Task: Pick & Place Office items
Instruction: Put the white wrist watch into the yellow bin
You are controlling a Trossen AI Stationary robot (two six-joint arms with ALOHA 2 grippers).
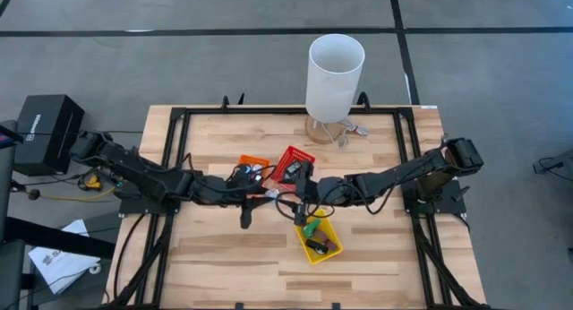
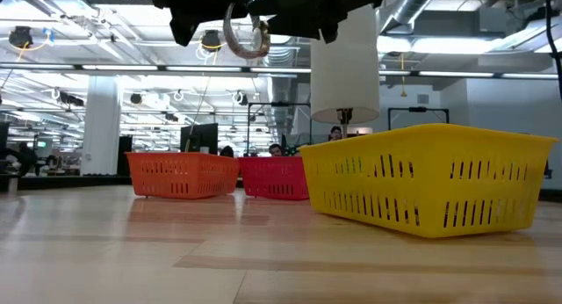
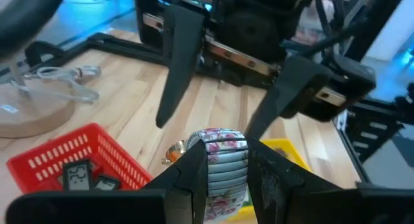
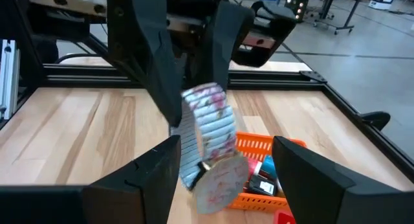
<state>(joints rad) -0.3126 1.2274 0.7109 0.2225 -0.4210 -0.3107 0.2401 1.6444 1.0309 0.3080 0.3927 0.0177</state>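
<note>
A ring-shaped band with a floral print point(image 3: 218, 160) hangs high above the table's middle, and my left gripper point(image 3: 226, 160) is shut on it. In the low view the band point(image 2: 246, 33) shows as a loop under the dark grippers. My right gripper point(image 4: 225, 147) faces the left one from the table's right, open wide. Its fingers point(image 3: 176, 68) stand on either side of the band's far part, and I cannot tell whether they touch it. In the high view the two grippers point(image 1: 273, 195) point(image 1: 303, 199) meet tip to tip. My left gripper pinches the floral band between its two fingers point(image 3: 193, 175), on the ring's near part point(image 3: 223, 179). The fingers come nearly level from the table's left. The band is lifted clear of the table, on edge, and part of it point(image 4: 207, 130) sticks out past the fingertips.
An orange basket point(image 1: 252, 164) and a red basket point(image 1: 295, 162) stand just beyond the grippers, and a yellow basket point(image 1: 319, 240) holding a green ring and dark items stands nearer. A tall white cylinder point(image 1: 335, 75) stands at the far edge. Bare wood lies left and right.
</note>
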